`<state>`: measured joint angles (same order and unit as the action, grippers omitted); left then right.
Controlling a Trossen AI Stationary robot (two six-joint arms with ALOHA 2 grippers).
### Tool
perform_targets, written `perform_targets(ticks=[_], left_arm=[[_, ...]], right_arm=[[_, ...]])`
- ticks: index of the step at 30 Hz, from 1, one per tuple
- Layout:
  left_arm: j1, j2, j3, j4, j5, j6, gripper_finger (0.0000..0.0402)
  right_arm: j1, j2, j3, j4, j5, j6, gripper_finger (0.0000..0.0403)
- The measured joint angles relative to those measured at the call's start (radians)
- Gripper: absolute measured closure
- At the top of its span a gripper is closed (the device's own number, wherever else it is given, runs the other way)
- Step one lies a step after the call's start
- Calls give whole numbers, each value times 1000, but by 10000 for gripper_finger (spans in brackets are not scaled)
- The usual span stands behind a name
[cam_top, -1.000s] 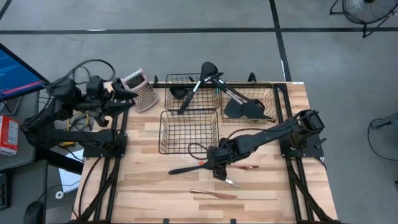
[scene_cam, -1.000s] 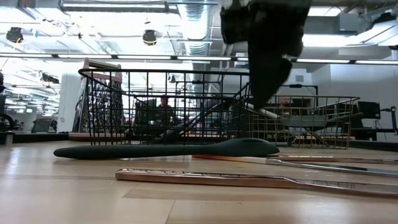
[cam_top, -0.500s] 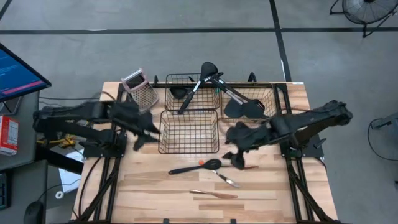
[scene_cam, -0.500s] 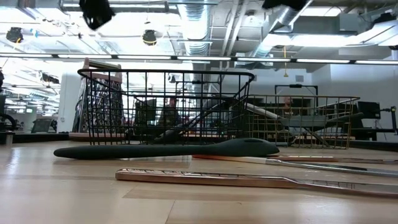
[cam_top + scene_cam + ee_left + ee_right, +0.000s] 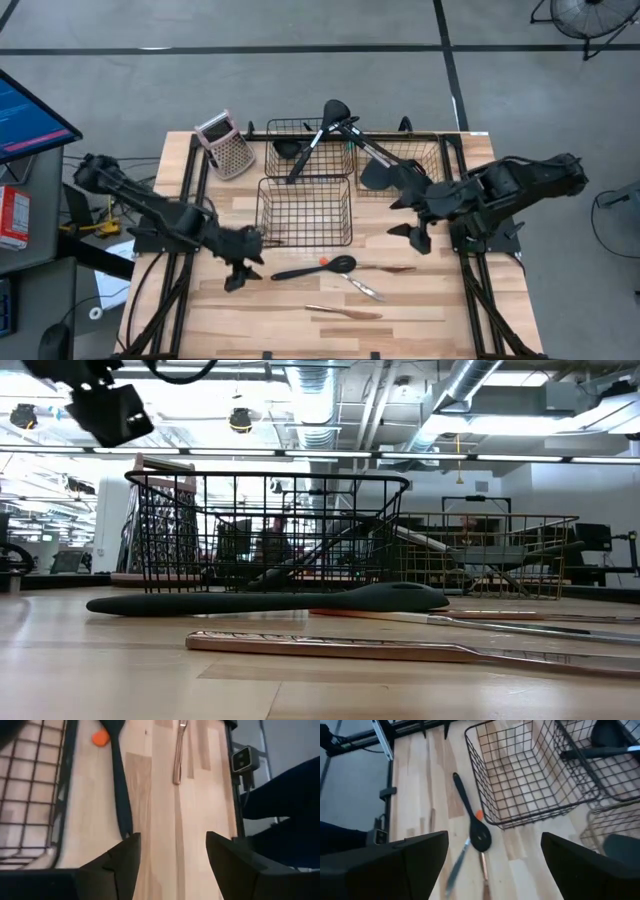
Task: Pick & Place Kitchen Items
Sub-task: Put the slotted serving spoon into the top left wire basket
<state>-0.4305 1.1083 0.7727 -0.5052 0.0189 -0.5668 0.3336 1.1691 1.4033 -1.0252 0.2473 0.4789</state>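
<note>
Wooden table [image 5: 240,320], two arms, loose utensils.
High view: left gripper [image 5: 240,262] spread, empty, beside black spoon [image 5: 318,268]; right gripper [image 5: 412,215] wide, empty. Left wrist view: fingers [image 5: 122,857] apart above spoon handle. Right wrist view: spoon lies beside empty basket [image 5: 520,775].

Bright, even ceiling light with soft shadows; the wrist views are motion-blurred, the near tabletop unfocused.

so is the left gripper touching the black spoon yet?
Apart. The high view shows the left gripper, open, short of the black spoon handle's tip, with bare table between; its wrist view shows empty fingers.
</note>
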Motion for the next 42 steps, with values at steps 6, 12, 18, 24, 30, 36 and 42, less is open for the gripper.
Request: perform_targets(ticks=[6,12,18,24,30,36,42], left_arm=[[-124,103,0,50,-191,-40,196],[-165,250,0,114,-306,-15,169],[-144,377,1,226,-373,-13,132],[-140,455,0,279,-332,-25,119],[-154,430,-1,246,-315,-156,128],[-148,342,-1,180,-480,-251,132],[-202,303,-1,183,-466,-253,132]], right_arm=[[0,-26,-1,-59,16,-63,85],[0,-33,0,-70,15,-72,85],[18,-46,0,-77,12,-97,85],[47,-60,0,-80,14,-89,85],[52,-64,0,-89,16,-89,85],[52,-56,0,-104,28,-69,85],[52,-49,-1,-112,46,-59,85]])
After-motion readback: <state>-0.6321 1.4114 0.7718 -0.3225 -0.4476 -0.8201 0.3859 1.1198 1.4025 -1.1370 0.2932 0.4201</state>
